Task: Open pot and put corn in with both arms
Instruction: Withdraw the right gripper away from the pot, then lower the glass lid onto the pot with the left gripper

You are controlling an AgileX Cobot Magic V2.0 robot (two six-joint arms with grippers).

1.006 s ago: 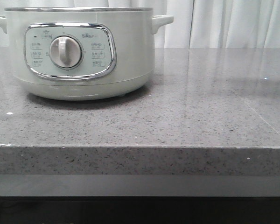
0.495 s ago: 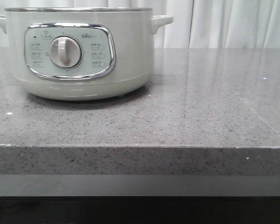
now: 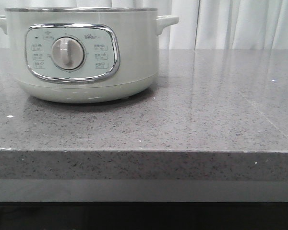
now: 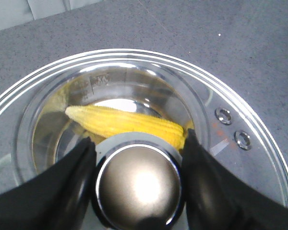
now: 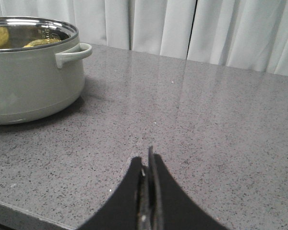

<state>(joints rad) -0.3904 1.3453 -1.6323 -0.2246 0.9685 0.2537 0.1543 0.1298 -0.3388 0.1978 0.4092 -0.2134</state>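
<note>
Left jaws clamp the lid knob; if the grip slips, the glass lid could drop onto the pot. Beyond the knob at twelve o'clock, the corn lies inside. Right jaws are together over the tabletop, pot far off at ten o'clock.

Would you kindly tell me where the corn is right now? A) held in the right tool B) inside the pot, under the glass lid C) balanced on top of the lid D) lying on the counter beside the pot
B: the left wrist view shows the corn lying in the pot, seen through the glass lid whose knob sits between the left tool fingers.
</note>
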